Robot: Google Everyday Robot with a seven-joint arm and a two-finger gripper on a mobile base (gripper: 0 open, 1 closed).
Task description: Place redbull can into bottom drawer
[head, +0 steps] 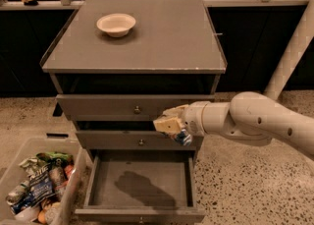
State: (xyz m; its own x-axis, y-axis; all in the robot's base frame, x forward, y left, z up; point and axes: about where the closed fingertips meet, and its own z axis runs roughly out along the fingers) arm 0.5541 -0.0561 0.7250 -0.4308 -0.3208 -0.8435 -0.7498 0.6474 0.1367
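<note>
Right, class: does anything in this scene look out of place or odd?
Nothing looks spilled or damaged. Only the bottom drawer stands open; the dark patch inside looks like shadow. The gripper holds the redbull can in front of the middle drawer.

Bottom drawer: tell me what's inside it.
Only a shadow on the bottom drawer floor. The tool holds the can above it; the strip behind its front is hidden.

I think I am in a work room in a big building, not a home. The floor [245, 184] is hard speckled stone. A plain grey cabinet [162, 37] stands by a dark wall with a rail [245, 0] and a fat white post [289, 57]. A bin [76, 177] of snack wrappers sits beside it. My gripper [166, 125], clutching the redbull can [183, 138], hangs above the open bottom drawer [140, 214].
</note>
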